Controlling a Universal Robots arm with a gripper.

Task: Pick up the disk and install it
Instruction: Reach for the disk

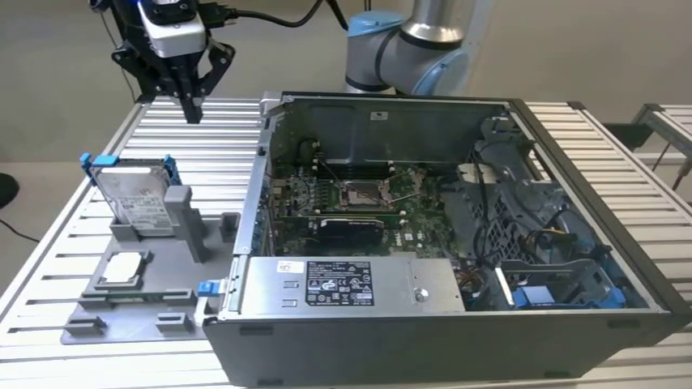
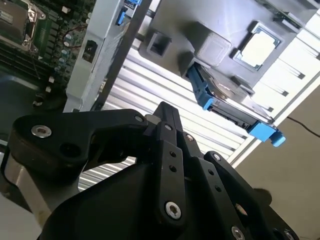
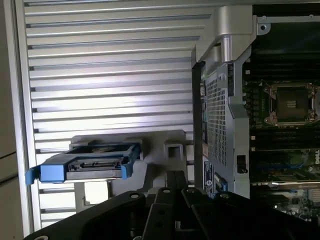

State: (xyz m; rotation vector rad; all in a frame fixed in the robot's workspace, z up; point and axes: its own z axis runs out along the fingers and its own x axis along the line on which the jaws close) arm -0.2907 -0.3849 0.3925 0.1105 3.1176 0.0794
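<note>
In the exterior view, my claw (image 1: 194, 113) hangs above the slatted table (image 1: 65, 243), toward the exterior view's left of the open computer case (image 1: 454, 332). My 2 fingers point down and are closed against each other, gripping nothing. The disk (image 1: 138, 198) stands upright in a grey holder (image 1: 162, 304) on the table, well below my claw and apart from it, its label facing the camera and its blue bracket (image 1: 105, 161) framing its top edge. A small square chip (image 1: 122, 267) lies flat on the same holder, nearer the camera than the disk. Inside the case I see the motherboard (image 1: 357, 194).

In the second wrist view, my claw (image 2: 162, 107) tapers to 1 closed tip with nothing in it. Beyond it the disk (image 2: 235, 107) sits in the grey holder (image 2: 175, 25), blue bracket (image 2: 200, 92) along its edge, the square chip (image 2: 257, 47) just past it.

In the first wrist view, my claw (image 3: 175, 176) is pinched together and empty. The disk (image 3: 95, 167) shows edge-on in its blue bracket (image 3: 52, 172), near my fingertips but not touching. The case wall (image 3: 217, 100) stands beside it.
</note>
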